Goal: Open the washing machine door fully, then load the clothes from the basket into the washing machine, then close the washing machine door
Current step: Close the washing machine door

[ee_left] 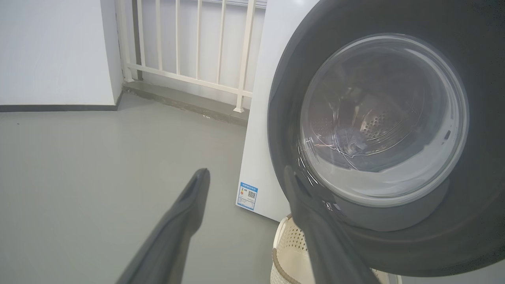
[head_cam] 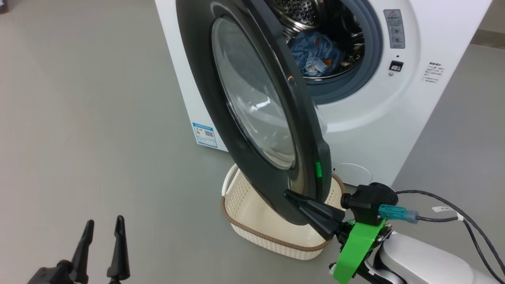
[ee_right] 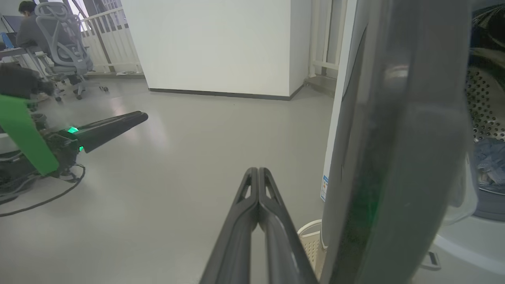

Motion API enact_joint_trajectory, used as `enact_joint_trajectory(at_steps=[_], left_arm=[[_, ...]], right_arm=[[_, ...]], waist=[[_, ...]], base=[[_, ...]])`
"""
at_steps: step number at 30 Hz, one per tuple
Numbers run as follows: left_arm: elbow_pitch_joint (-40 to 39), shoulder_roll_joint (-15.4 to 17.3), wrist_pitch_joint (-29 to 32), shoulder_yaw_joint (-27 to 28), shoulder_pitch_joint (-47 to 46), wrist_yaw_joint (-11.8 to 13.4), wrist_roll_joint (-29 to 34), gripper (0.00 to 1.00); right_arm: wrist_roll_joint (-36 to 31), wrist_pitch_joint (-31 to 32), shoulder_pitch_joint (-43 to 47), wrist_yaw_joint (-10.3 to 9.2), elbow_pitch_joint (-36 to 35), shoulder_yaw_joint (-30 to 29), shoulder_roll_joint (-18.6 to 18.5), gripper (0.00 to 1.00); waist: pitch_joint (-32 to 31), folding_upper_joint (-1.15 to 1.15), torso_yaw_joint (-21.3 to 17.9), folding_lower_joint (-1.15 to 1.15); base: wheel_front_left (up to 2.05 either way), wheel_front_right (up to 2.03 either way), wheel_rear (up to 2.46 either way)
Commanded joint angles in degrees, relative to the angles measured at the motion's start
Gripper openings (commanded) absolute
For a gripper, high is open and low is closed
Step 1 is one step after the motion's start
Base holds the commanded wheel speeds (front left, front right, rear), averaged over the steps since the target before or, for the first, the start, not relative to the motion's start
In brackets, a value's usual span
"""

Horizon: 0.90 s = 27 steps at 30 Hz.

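Note:
The washing machine (head_cam: 394, 130) stands with its door (head_cam: 252, 98) swung partway out, black rim and glass bowl facing left. Blue clothes (head_cam: 315, 53) lie in the steel drum, seen too in the right wrist view as clothes (ee_right: 489, 161). The cream basket (head_cam: 252, 213) sits on the floor under the door's lower edge; its visible inside is bare. My right gripper (head_cam: 287, 194) is shut, its tip against the outer face of the door's lower rim. In its own view the right gripper (ee_right: 257, 170) lies just left of the door (ee_right: 394, 157). My left gripper (head_cam: 104, 219) stands open at the lower left, holding nothing.
A blue label sticker (head_cam: 205, 135) marks the machine's side. Grey floor spreads to the left. A white railing (ee_left: 189, 47) and a white wall (ee_left: 55, 51) stand behind. A person sits in an office chair (ee_right: 59, 31) far off. Cables (head_cam: 465, 221) trail from my right wrist.

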Motion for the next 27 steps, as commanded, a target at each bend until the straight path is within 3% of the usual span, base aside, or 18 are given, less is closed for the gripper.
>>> enact_joint_trajectory(at_steps=[1,12,27], left_arm=[[-1.26,0.48,-0.37,1.85,-2.09,0.06,-0.55,1.00],[-1.73,-0.30,-0.37,2.42,-2.68,0.04,-0.42,1.00],[-2.41,-0.81,-0.37,2.20,-3.87,0.03,-0.37,1.00]], right_arm=[[0.88,-0.46,-1.52,0.25,0.56,1.12,-0.41,0.00],[4.56,-0.46,-4.23,0.25,6.98,4.80,-0.36,0.00],[4.74,-0.46,-5.71,0.25,10.50,0.08,-3.75,0.00]], waist=[[0.64,0.00,0.68,0.00],[2.27,0.00,1.68,0.00],[5.12,0.00,1.00,0.00]], base=[[0.00,0.00,0.00],[0.00,0.00,0.00],[0.00,0.00,0.00]])
